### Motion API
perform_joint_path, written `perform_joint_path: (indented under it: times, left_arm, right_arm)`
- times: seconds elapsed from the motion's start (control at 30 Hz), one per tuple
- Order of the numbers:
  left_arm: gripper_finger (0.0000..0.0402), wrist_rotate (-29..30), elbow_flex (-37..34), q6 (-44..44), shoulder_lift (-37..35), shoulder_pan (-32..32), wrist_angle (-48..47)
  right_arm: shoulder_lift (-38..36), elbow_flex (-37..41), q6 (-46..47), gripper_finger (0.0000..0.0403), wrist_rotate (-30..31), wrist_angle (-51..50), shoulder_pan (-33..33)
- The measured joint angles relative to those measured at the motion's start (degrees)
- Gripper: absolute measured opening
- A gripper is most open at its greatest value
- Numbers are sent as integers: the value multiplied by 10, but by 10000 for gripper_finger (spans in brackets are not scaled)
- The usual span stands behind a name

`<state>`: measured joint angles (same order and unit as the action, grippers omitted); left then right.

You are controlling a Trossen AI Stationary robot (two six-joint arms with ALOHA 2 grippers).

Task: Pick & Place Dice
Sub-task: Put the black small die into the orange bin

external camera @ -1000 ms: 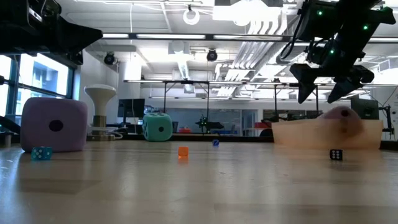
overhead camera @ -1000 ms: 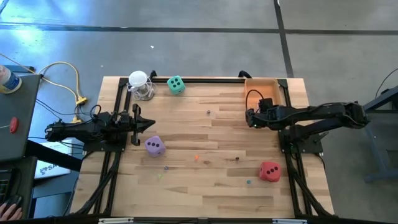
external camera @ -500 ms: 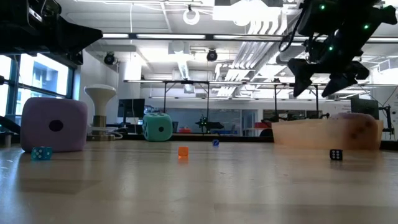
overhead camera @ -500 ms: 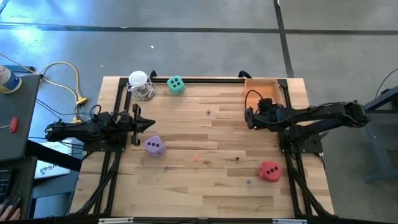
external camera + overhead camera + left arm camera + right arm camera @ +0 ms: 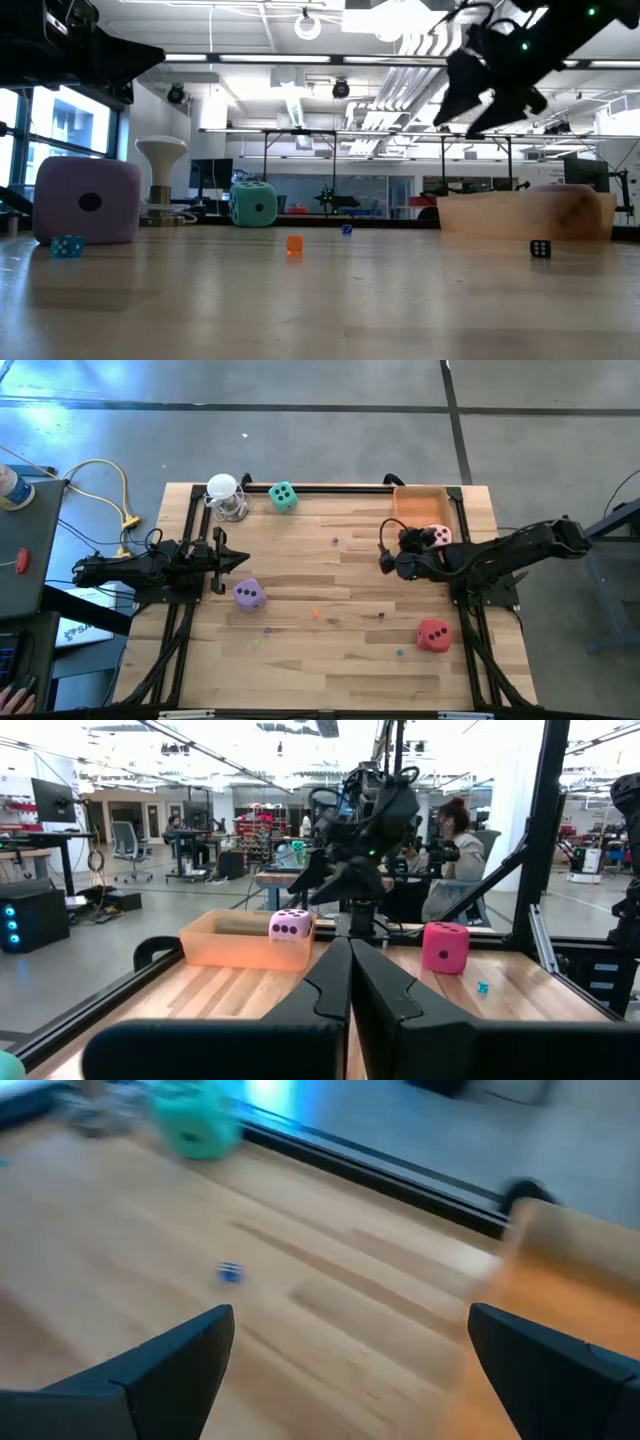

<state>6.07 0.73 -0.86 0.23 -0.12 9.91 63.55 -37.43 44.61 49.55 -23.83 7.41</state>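
Hovering above the table, right gripper (image 5: 385, 559) has fingers spread wide, empty; pink die (image 5: 437, 536) lies in orange tray (image 5: 419, 493) just behind it. Left gripper (image 5: 243, 561) pressed together near purple die (image 5: 249, 594); green die (image 5: 283, 496), red die (image 5: 433, 634) well apart

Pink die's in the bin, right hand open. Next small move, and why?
Probably swing the right hand toward the red die and come down over it. The pink die already sits in the orange bin, and the open right hand holds nothing. The red die lies nearest on that arm's side; the purple die sits by the shut left hand.
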Motion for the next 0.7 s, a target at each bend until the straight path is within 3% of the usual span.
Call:
perform_joint_path:
  times: [0.23,0.5,0.7]
  left_arm:
    - [0,0,0,0,0,0,0]
    - [0,0,0,0,0,0,0]
    - [0,0,0,0,0,0,0]
  right_arm:
    - [25,0,-72,394,-89,136,5]
    - [71,0,-40,394,-411,158,22]
    - [98,0,3,394,-533,146,46]
